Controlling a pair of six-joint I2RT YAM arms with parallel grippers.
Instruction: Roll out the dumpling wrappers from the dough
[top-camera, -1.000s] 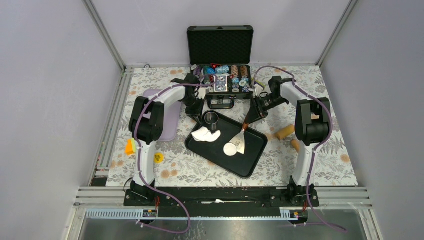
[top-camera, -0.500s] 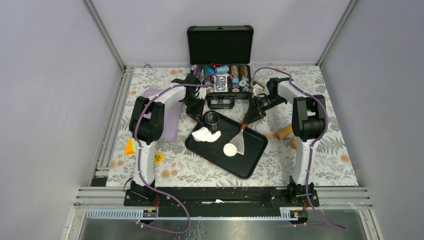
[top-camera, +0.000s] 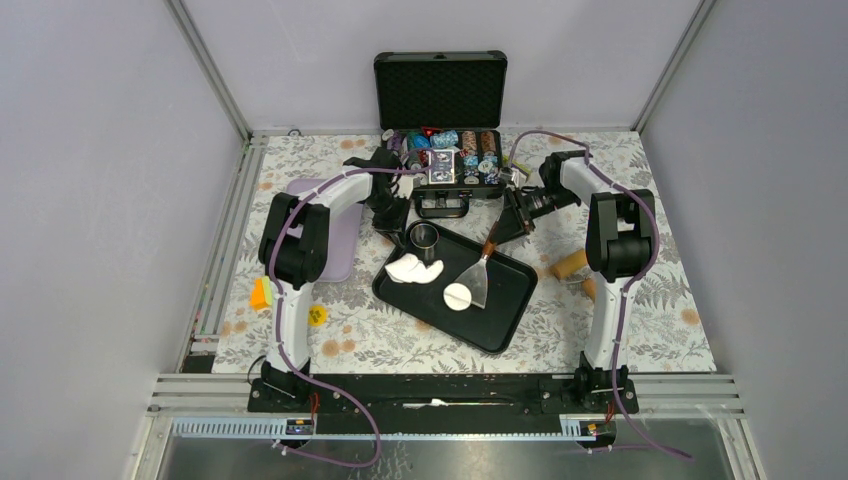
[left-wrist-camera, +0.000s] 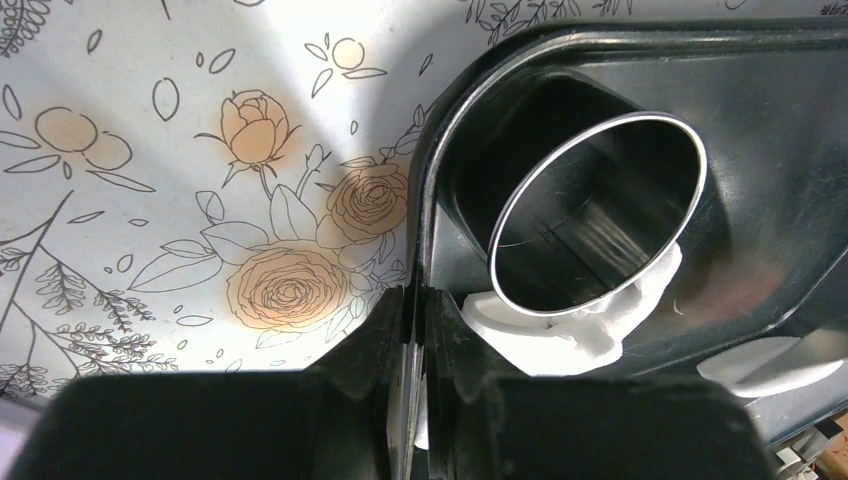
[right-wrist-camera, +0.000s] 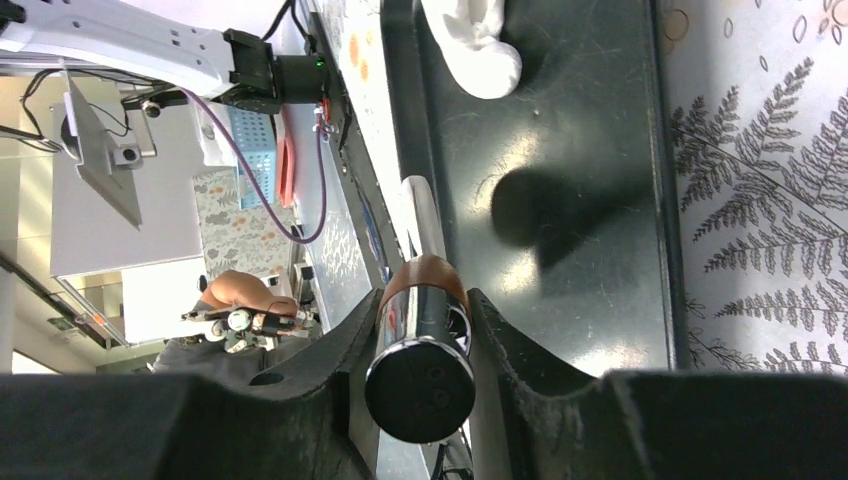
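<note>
A black tray lies mid-table. In it, a crumpled white dough scrap lies beside the steel ring cutter. A round dumpling wrapper rests on the blade of a spatula. My left gripper is shut on the tray's far-left rim, as the left wrist view shows, with the cutter and the dough just beyond. My right gripper is shut on the spatula's wood-and-chrome handle above the tray.
An open black case of poker chips stands behind the tray. A purple board lies at the left, a wooden rolling pin at the right. An orange-yellow item and a small yellow piece lie front left.
My right wrist has risen a little and turned slightly, and the spatula blade with the wrapper has stayed in nearly the same place. The left gripper stays on the rim.
</note>
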